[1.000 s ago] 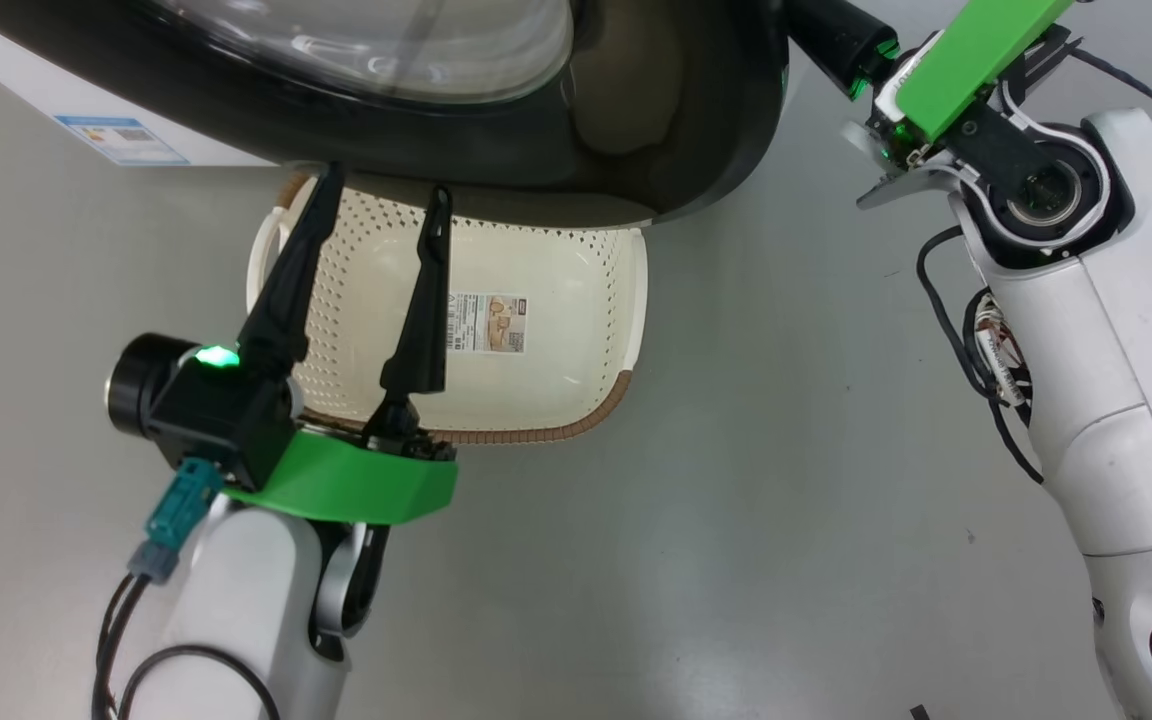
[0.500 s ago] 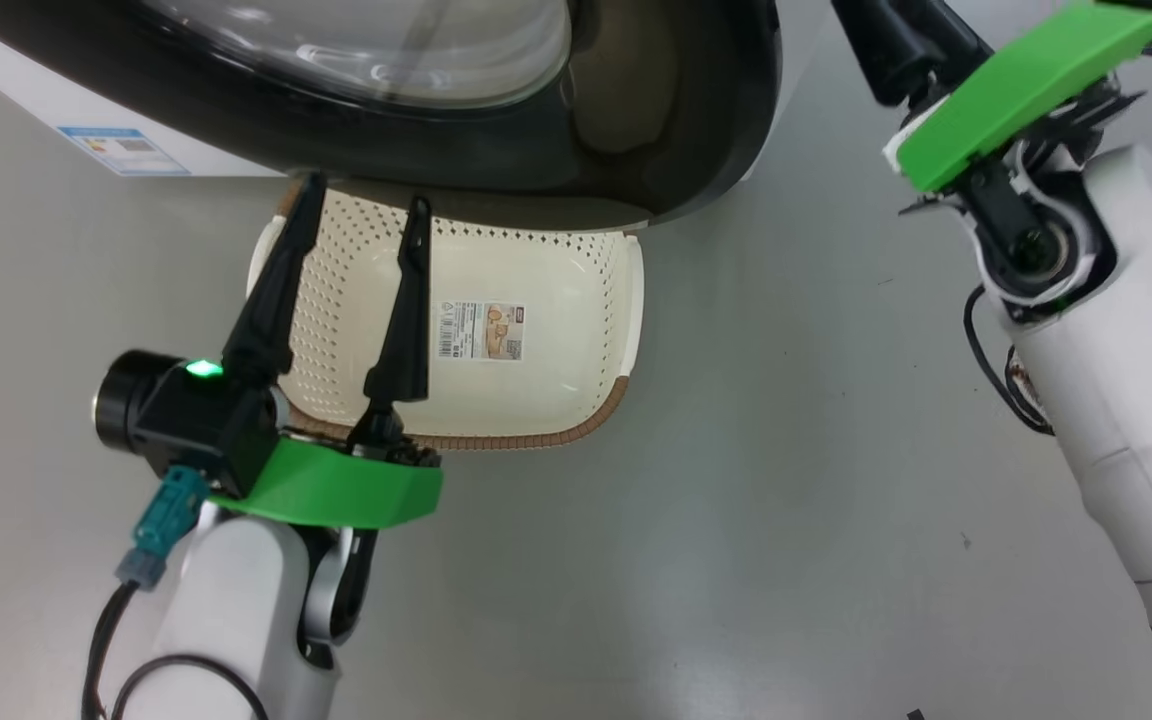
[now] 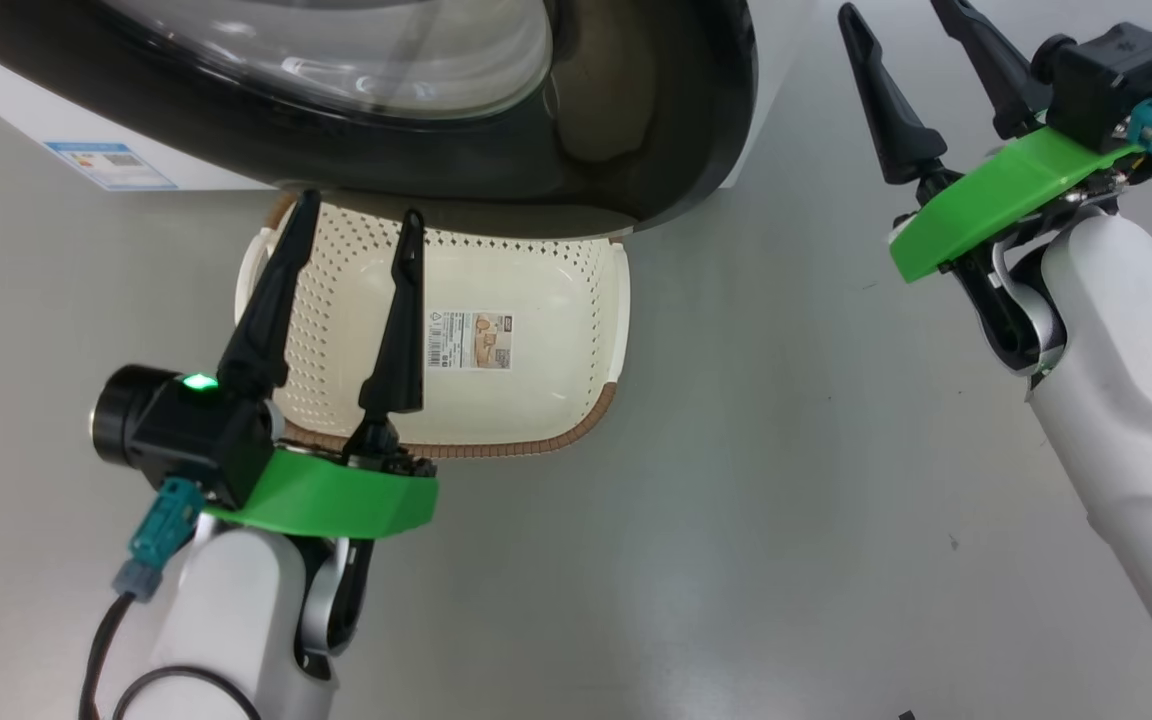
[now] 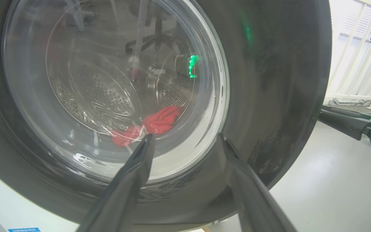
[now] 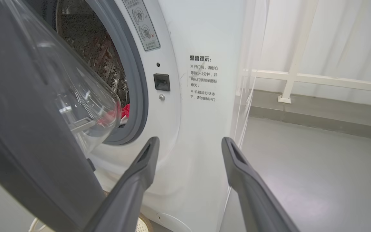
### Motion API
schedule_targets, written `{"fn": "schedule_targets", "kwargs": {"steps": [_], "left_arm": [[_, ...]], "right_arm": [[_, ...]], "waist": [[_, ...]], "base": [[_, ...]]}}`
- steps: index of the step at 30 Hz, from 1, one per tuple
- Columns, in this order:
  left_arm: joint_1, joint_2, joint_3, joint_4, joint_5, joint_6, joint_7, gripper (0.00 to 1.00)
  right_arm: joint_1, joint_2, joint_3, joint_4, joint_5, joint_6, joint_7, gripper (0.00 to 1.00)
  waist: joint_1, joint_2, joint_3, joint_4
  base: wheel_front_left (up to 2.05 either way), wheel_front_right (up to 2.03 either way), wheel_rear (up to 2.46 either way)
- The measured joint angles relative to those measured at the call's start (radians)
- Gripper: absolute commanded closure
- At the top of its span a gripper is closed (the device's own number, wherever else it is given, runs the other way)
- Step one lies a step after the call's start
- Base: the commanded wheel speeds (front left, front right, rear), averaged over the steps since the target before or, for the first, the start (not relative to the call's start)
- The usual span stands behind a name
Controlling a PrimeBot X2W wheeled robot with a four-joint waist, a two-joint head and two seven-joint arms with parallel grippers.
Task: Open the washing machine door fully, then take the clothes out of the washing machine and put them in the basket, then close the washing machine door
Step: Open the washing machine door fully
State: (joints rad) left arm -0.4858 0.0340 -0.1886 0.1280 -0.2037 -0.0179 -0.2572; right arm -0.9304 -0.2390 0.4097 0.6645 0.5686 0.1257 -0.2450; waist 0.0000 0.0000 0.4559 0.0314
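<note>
I am holding my left gripper (image 3: 361,205) spread and empty above the basket (image 3: 526,447), whose far rim is hiding under the washing machine door (image 3: 656,120). My right gripper (image 3: 891,8) is hovering apart, also spread, one fingertip cut off. The left wrist view is showing red clothes (image 4: 159,120) through that door; the right wrist view is showing it ajar on the washing machine (image 5: 198,129).

Only the right gripper (image 3: 894,12) really changed. A second ago it sat right beside the washing machine door (image 3: 636,120) rim, around 1 o'clock in the head view. It has since rolled over and backed off toward 2 o'clock, fingers spread and pointing at 11 o'clock. The camera nudged a bit too.
</note>
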Motion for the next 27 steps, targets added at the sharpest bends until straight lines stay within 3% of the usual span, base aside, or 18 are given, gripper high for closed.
{"fn": "schedule_targets", "kwargs": {"steps": [6,11,17,27], "left_arm": [[0.013,0.0,0.002,-0.025,-0.006,0.001,0.0,0.0],[0.019,0.0,0.001,-0.033,-0.013,0.01,0.0,0.0],[0.021,0.0,-0.003,-0.055,-0.018,0.018,0.0,0.0],[0.036,0.001,-0.005,-0.076,-0.018,0.022,0.0,0.0]], "right_arm": [[0.1,0.044,-0.164,-0.146,-0.256,0.0,-0.011,0.0],[0.244,0.115,-0.273,-0.302,-0.384,0.001,-0.012,0.0],[0.346,0.155,-0.367,-0.465,-0.436,0.002,-0.012,0.0],[0.463,0.179,-0.407,-0.608,-0.437,0.002,-0.012,0.0]], "waist": [[0.0,0.0,-0.005,0.0],[0.0,0.0,-0.004,0.004],[0.0,0.0,0.0,0.013],[0.0,0.0,0.007,0.021]], "base": [[0.0,0.0,0.0],[0.0,0.0,0.0],[0.0,0.0,0.0],[0.0,0.0,0.0]]}}
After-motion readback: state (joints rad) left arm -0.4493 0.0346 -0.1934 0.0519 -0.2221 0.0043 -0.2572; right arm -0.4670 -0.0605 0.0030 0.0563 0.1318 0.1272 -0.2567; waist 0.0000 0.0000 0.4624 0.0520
